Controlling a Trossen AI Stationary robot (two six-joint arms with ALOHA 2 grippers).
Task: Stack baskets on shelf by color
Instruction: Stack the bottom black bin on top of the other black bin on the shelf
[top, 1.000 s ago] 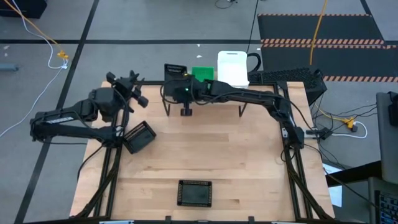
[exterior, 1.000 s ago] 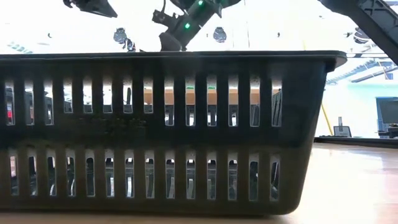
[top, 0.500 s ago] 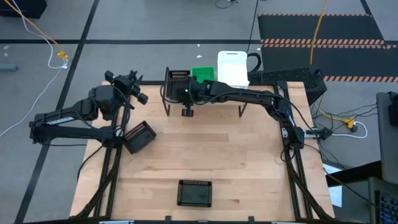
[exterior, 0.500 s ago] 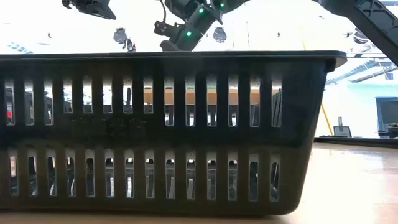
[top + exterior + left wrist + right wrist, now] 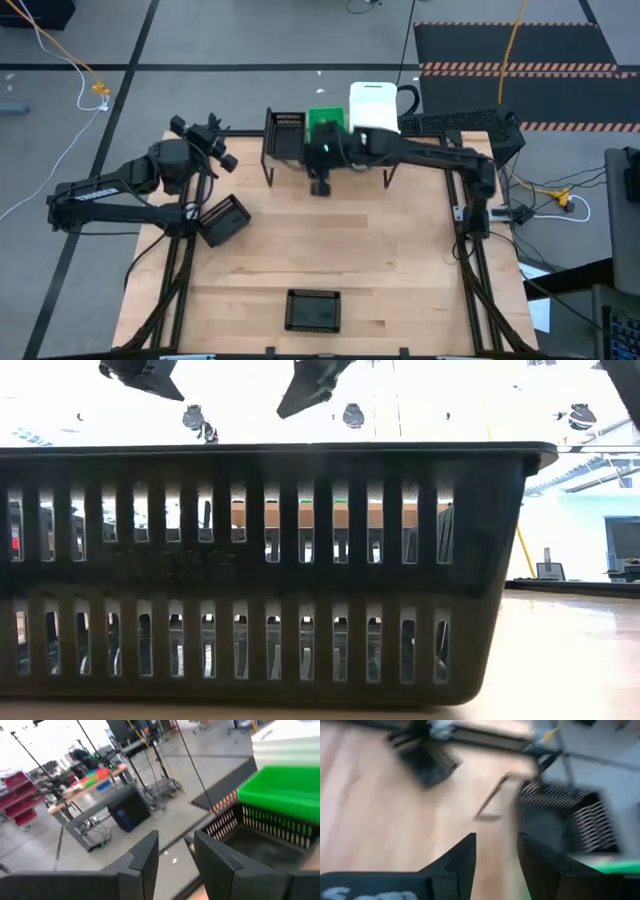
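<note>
Black basket [image 5: 287,133], green basket [image 5: 322,124] and white basket [image 5: 374,107] sat along far shelf [image 5: 390,160], the green one partly hidden under right gripper [image 5: 320,184], fingers parted, empty. Left gripper [image 5: 207,137] hovered left, fingers apart, empty.

Yellow cable [image 5: 70,58] on grey floor; striped black mat [image 5: 510,50] beyond wooden tabletop [image 5: 380,250].

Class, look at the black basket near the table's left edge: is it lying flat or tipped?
Lying flat. In the high view the black basket sits turned at an angle, one mesh side wall showing.
</note>
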